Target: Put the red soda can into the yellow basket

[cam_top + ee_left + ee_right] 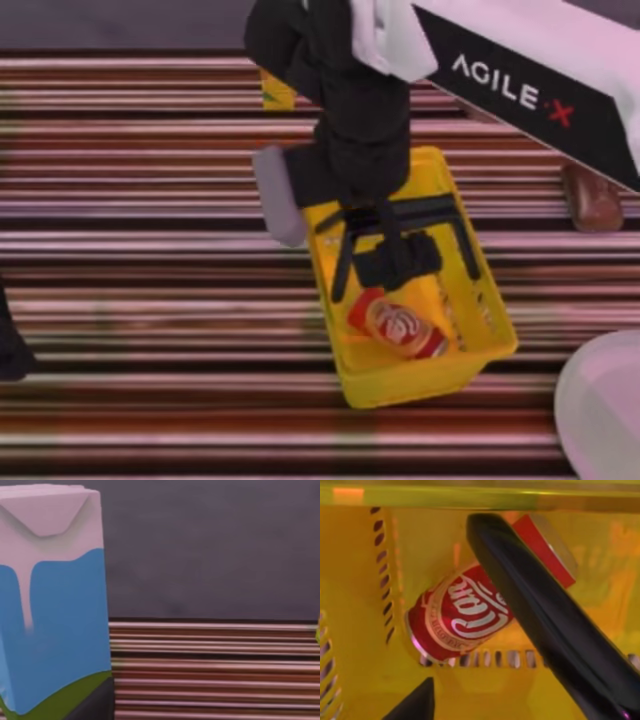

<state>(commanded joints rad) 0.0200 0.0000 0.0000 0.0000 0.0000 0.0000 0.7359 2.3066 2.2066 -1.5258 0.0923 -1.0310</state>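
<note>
1 red soda can lying on its side inside 1 yellow basket mid-desk | right gripper above it, fingers parted, holding nothing | arm lettering "AGILE·X" | can script unreadable | left wrist view alone shows 1 blue-white carton on striped desk | left gripper partly seen

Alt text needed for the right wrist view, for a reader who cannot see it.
The red soda can lies on its side on the floor of the yellow basket, free of the right gripper. The basket's black handle crosses in front of the can, and slotted yellow walls surround it.
</note>
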